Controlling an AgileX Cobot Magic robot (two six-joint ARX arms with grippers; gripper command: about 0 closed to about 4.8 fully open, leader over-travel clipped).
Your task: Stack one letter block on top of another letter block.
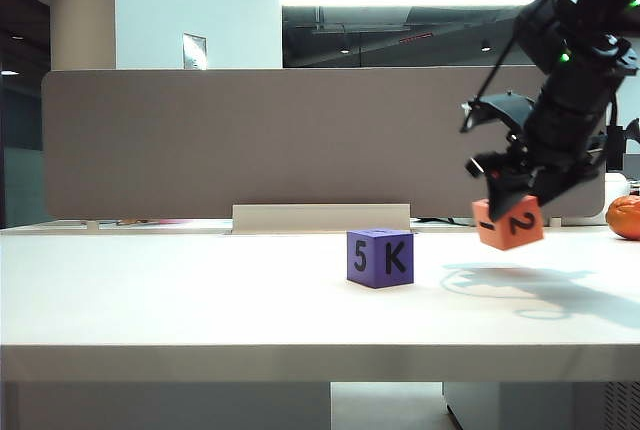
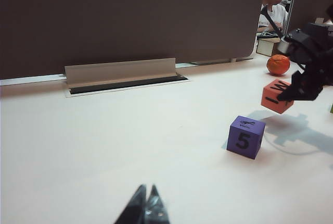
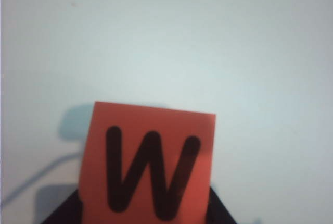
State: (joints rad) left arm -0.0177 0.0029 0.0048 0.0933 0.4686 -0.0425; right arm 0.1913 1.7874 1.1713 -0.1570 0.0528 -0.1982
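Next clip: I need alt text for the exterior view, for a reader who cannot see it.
The right gripper holds an orange-red block tilted in the air, above the white table and to the right of a purple block marked 5 and K. An orange fruit sits at the far right edge; the left gripper is not in this view.

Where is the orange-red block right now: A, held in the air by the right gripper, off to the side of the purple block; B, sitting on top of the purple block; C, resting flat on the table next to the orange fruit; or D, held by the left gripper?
A: the right gripper is shut on the orange-red block, which hangs above its shadow on the table, to the right of the purple block.
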